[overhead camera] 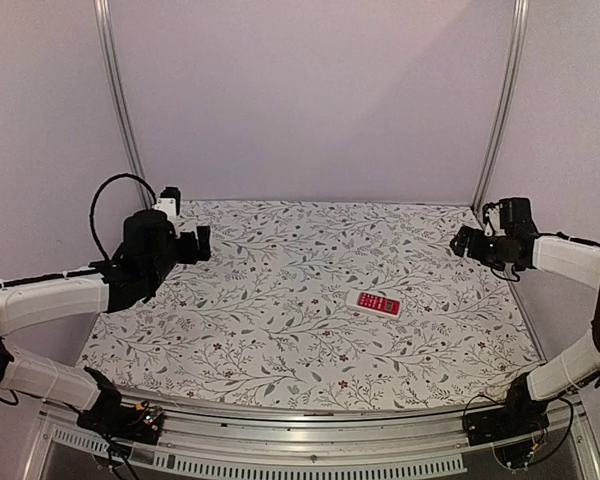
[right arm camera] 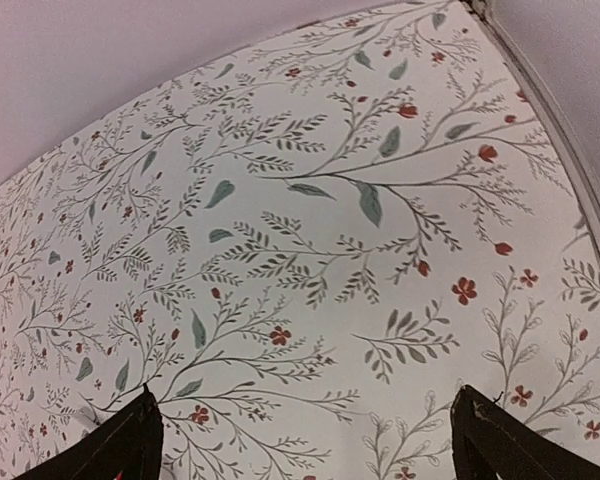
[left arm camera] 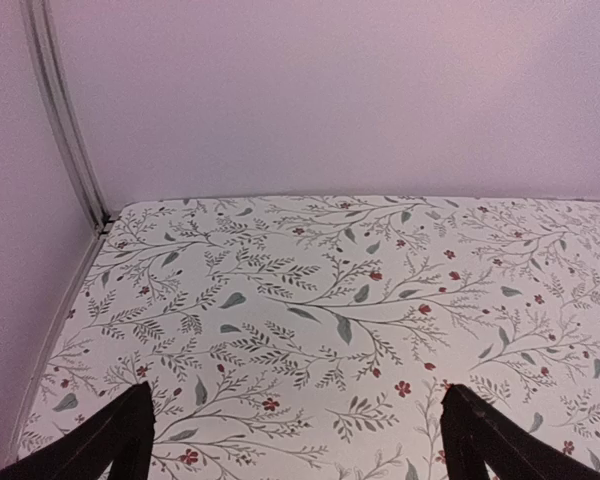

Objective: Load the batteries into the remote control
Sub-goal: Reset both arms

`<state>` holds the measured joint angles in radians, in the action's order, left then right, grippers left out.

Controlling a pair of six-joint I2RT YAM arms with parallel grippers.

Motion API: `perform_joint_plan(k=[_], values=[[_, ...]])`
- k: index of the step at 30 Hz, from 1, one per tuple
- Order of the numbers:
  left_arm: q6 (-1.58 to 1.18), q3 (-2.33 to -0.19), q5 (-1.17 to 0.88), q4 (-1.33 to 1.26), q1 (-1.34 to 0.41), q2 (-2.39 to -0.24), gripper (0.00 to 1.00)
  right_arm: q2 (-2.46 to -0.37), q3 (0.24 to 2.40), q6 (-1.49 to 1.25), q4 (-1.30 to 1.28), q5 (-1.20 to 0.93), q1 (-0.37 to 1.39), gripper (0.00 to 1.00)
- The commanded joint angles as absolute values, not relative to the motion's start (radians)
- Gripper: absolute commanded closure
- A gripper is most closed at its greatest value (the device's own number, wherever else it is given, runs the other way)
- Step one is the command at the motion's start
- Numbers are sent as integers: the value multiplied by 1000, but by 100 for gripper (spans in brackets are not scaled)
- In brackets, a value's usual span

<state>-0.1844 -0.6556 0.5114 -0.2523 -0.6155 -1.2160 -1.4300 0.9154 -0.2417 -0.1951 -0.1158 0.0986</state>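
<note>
The remote control lies button-side up, right of centre on the floral table, with no batteries visible, so loading is judged finished but unconfirmed; farther back, left gripper and right gripper hover spread and empty.

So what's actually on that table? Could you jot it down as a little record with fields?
surface: floral-print tablecloth
remote control: lying flat on the cloth, right of centre, red button side up
batteries: none visible in any view
left gripper: open, empty, above the cloth near the far left corner
right gripper: open, empty, above the cloth near the far right corner
contact: neither gripper touches the remote control
</note>
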Motion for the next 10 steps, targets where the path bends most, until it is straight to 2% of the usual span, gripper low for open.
perform_joint_plan(k=[1, 6, 10], values=[[-265, -634, 504, -241, -449, -1198, 0, -1320, 760, -424, -9, -191, -48, 1], [-245, -607, 609, -274, -354, -1241, 0, -1366, 734, -433, 5, -159, -80, 1], [-225, -609, 665, -277, -309, -1293, 0, -1411, 690, -433, 114, -192, -81, 1]])
